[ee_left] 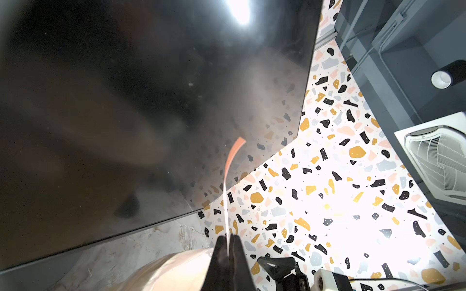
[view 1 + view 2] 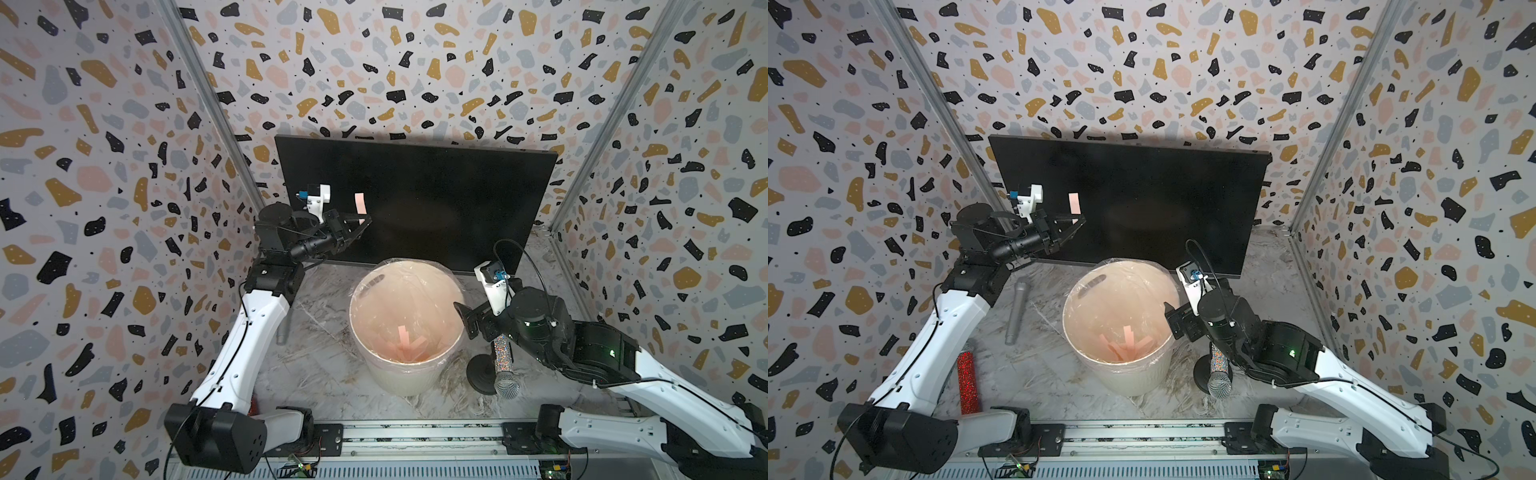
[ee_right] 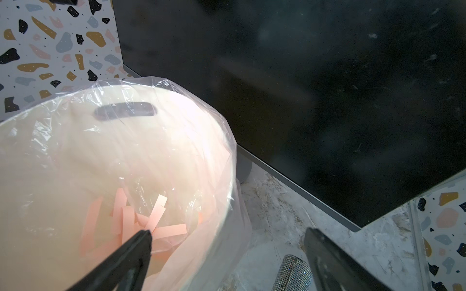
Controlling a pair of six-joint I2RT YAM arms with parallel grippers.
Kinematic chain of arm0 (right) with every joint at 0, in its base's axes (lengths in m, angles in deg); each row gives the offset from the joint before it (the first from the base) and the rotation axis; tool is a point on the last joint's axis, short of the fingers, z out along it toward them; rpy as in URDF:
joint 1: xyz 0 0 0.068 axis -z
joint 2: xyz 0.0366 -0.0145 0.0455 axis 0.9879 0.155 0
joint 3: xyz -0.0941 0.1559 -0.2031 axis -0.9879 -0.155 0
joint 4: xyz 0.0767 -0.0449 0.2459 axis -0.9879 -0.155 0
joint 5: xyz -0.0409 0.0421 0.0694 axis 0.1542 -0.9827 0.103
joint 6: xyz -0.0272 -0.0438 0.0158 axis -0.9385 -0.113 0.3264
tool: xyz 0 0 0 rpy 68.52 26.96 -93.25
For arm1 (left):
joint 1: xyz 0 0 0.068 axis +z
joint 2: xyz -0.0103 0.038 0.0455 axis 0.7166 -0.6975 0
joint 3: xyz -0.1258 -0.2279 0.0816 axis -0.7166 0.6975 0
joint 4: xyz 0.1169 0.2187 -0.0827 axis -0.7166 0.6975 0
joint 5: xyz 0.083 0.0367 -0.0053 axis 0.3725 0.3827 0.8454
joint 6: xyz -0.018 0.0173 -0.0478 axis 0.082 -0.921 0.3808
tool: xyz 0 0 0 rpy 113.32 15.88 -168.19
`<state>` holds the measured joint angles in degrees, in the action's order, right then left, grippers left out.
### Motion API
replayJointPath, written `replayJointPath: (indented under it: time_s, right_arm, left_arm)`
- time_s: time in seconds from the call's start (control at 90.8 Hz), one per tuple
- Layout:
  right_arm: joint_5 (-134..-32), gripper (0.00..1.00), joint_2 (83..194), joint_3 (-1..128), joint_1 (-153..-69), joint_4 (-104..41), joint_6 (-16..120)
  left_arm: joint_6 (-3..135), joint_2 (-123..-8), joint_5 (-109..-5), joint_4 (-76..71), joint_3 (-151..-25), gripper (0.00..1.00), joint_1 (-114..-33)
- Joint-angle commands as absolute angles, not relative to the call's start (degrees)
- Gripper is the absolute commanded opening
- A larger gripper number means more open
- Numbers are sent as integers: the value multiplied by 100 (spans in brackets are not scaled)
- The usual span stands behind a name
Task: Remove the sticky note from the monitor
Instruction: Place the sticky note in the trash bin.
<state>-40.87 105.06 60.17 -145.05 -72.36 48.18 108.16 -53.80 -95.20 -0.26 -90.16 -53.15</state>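
Clamping the sticky note (image 2: 360, 203), the left gripper (image 2: 365, 221) is holding it, already peeled off the monitor (image 2: 436, 195).

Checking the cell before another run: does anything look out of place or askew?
The monitor looks slightly skewed, not square to the back wall. A grey microphone lies loose on the table near the bin. The note is off the monitor, pinched by the left gripper. Nothing spilled or broken shows.
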Motion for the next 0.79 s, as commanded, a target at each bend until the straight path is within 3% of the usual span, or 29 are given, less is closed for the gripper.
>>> replayJointPath:
  time_s: [0.0,0.44,0.782]
  right_arm:
    - [-4122,100,10513,6214,-14483,-7148,4911]
    - [-4202,100,10535,6248,-14489,-7074,5012]
    - [-4091,100,10390,6124,-14487,-7075,5065]
  left_arm:
    - [10342,-5031,-9637,457,-9104,0,-5428]
    - [9287,-4305,-9280,2194,-9423,0,-6446]
    - [8689,-4347,-8741,3232,-9585,0,-7819]
